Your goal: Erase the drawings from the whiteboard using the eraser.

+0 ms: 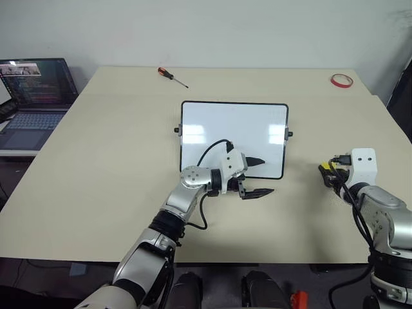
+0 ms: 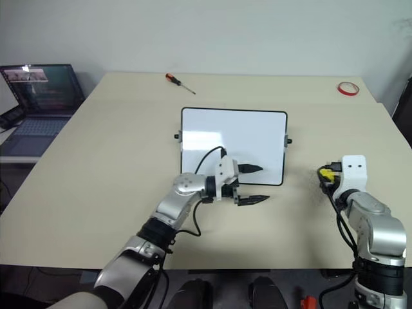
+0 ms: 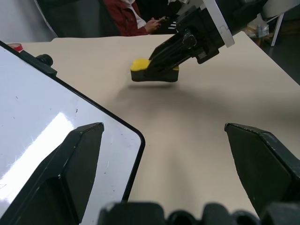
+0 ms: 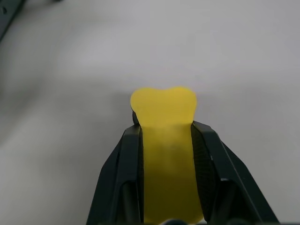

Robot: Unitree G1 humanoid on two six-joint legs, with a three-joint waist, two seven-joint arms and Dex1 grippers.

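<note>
The whiteboard (image 1: 233,132) lies flat in the middle of the table, black-framed, with small knobs at its short sides. Its visible surface is plain white; no drawings are in view. My left gripper (image 1: 265,175) is open at the board's near right corner, pointing right, one finger over the board and the other over the bare table. To the right of the board, my right gripper (image 1: 326,172) is shut on the yellow eraser (image 4: 164,110), holding it just above the tabletop. The left wrist view shows the eraser (image 3: 152,70) with its dark underside facing down.
An open laptop (image 1: 35,96) sits on a side table at the far left. A red-handled screwdriver (image 1: 172,76) lies behind the board and a red tape ring (image 1: 342,80) lies at the far right corner. A seated person (image 3: 136,18) is beyond the table's right edge.
</note>
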